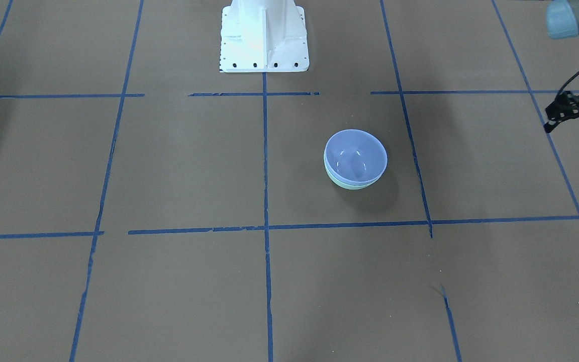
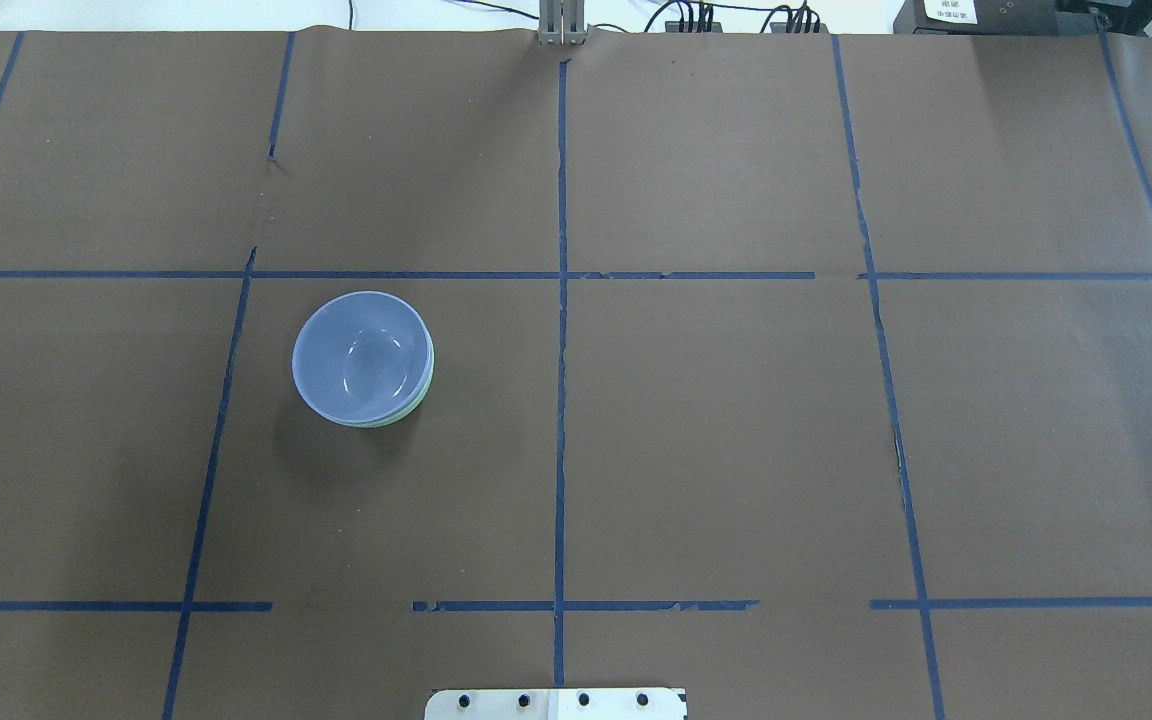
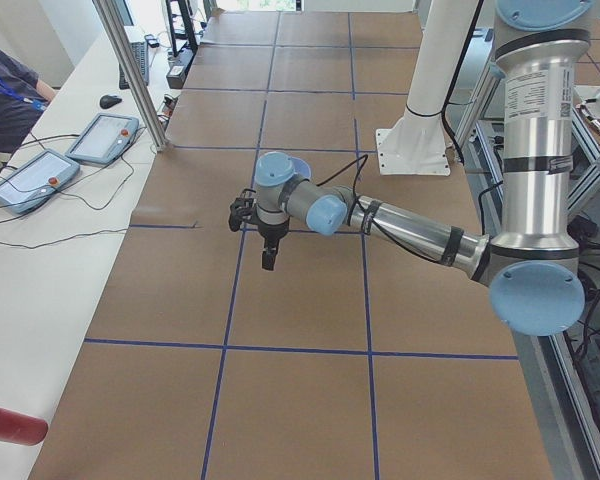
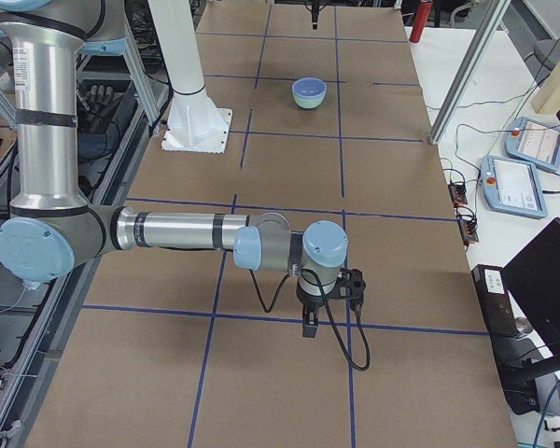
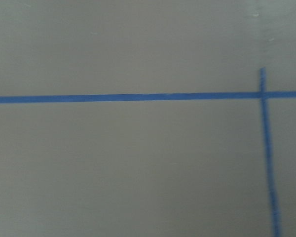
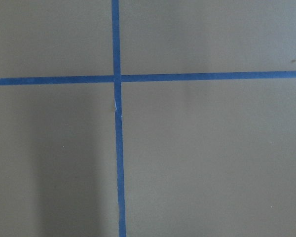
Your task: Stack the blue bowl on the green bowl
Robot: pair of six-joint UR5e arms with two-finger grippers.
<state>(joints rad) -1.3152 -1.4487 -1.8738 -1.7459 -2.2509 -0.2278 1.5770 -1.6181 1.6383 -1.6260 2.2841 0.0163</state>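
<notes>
The blue bowl (image 1: 355, 153) sits nested upright inside the green bowl (image 1: 350, 185), whose rim shows only as a thin mint edge below it. The stack also shows in the overhead view, blue (image 2: 361, 355) over green (image 2: 423, 392), and far off in the exterior right view (image 4: 308, 89). My left gripper (image 3: 268, 262) hangs above the table well away from the bowls, pointing down; it is open. My right gripper (image 4: 309, 329) hangs over the table's other end, far from the bowls; it is open. Both wrist views show only brown paper and blue tape.
A white stand stands at the table's middle edge. Teach pendants (image 3: 100, 138) and cables lie on the side bench by a metal post (image 3: 130, 70). A red object (image 3: 10, 425) lies at the bench's near end. A seated person (image 3: 5, 85) is at the bench.
</notes>
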